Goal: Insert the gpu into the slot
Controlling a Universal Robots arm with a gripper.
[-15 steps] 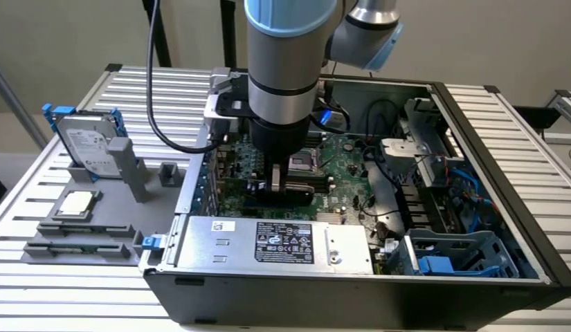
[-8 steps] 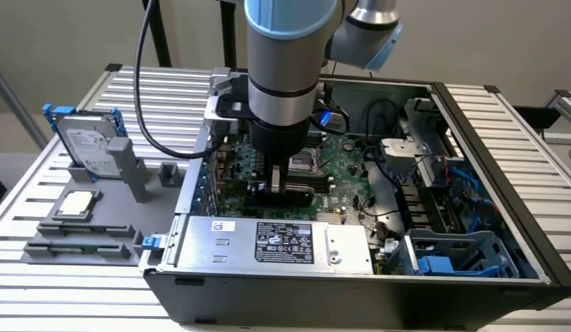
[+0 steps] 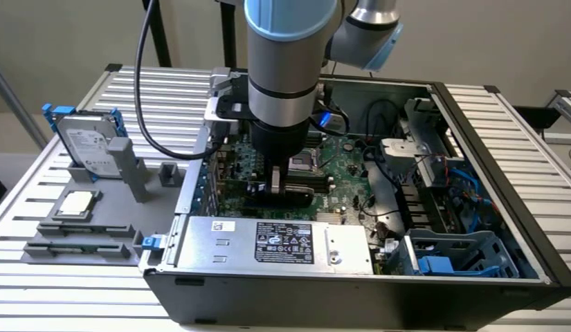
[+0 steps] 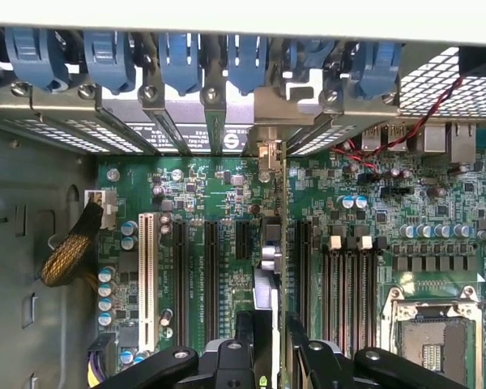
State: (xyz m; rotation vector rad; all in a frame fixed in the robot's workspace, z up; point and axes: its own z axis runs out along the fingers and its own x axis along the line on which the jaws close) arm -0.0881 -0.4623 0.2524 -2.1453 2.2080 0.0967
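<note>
Green motherboard [image 4: 227, 194] lies inside an open computer case [image 3: 359, 297] on the bench [image 3: 82, 290]. The tool [image 4: 269, 344] pinches the gpu [image 4: 267, 279] edge-on, low over the board among the expansion connectors, hiding the slot beneath. Probably the insertion step; seating calls for straight downward pressure, with the card kept square

I work over a slatted aluminium table [image 3: 73, 304]. The open computer case [image 3: 359, 304] sits directly on it, toward the exterior view's right. On the exterior view's left lies a grey fixture plate [image 3: 36, 187], carrying an upright hard drive [image 3: 86, 149], a square chip [image 3: 75, 203] and two long holders [image 3: 82, 238], possibly with memory sticks.
</note>
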